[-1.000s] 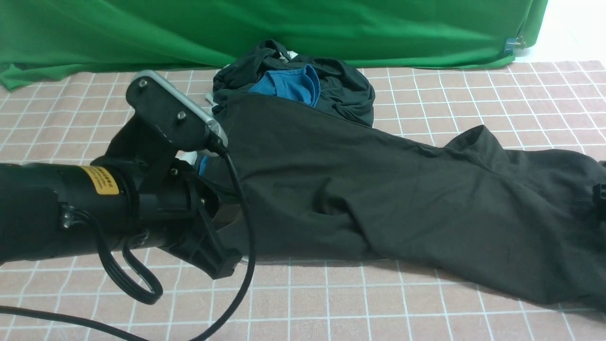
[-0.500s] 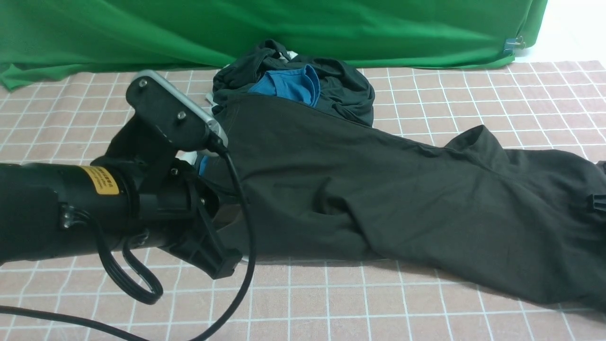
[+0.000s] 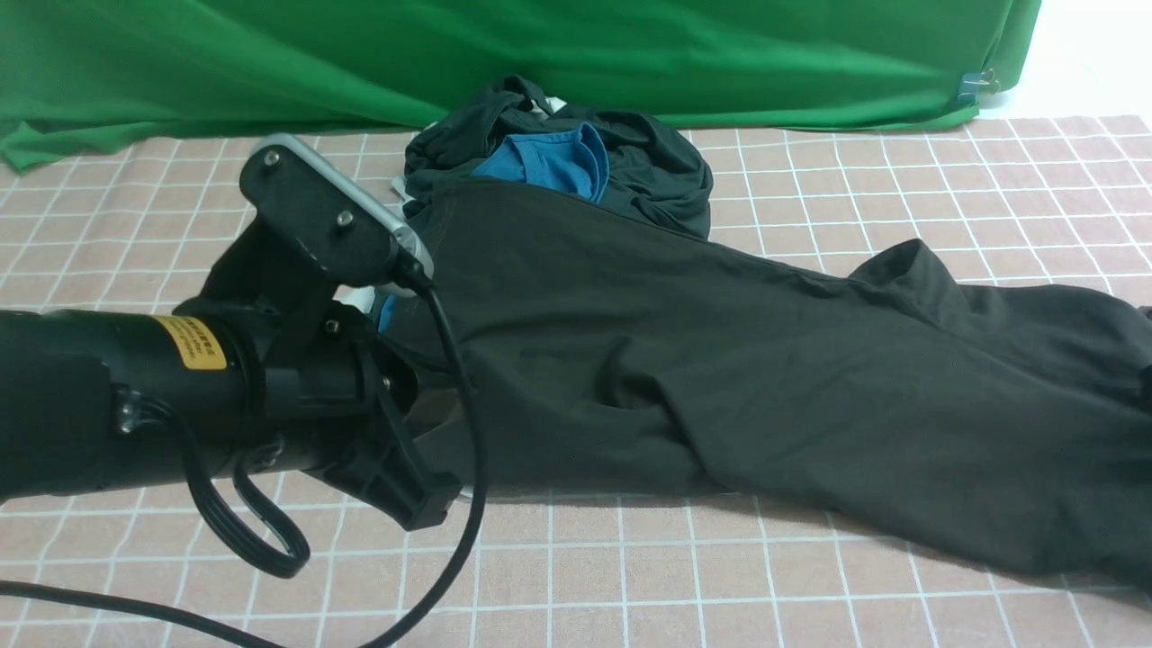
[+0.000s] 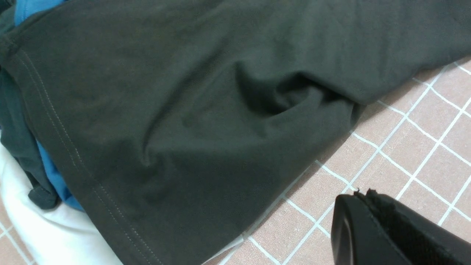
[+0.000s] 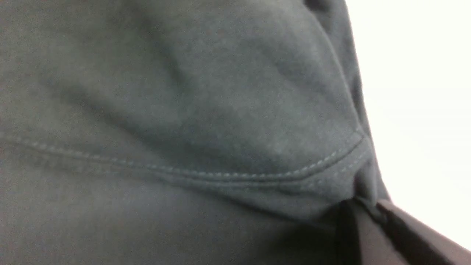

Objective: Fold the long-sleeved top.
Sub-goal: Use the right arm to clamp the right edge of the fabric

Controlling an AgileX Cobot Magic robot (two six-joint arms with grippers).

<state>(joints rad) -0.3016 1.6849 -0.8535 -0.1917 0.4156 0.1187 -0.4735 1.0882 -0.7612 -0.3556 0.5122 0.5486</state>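
The long-sleeved top [image 3: 720, 378] is a large black garment that lies rumpled across the checked tablecloth from the middle to the right edge; no logo shows. In the right wrist view my right gripper [image 5: 364, 201] is shut on a stitched hem of the top [image 5: 257, 176]. In the front view that gripper is almost out of sight at the right edge. My left arm [image 3: 270, 396] reaches in from the left, just short of the top's left edge. My left gripper [image 4: 362, 193] is shut on nothing and hovers over bare tablecloth beside the top's hem [image 4: 110, 206].
A pile at the back holds a dark greenish-black garment [image 3: 657, 171] and a blue T-shirt [image 3: 549, 162], with the top's far corner resting on it. White cloth [image 4: 55, 235] lies under the pile. A green backdrop [image 3: 540, 54] closes the far side. Pink checked tablecloth [image 3: 630, 585] runs along the front.
My right gripper has shut on the top's hem at the right edge, and the cloth there has shifted a little. The left arm has not moved.
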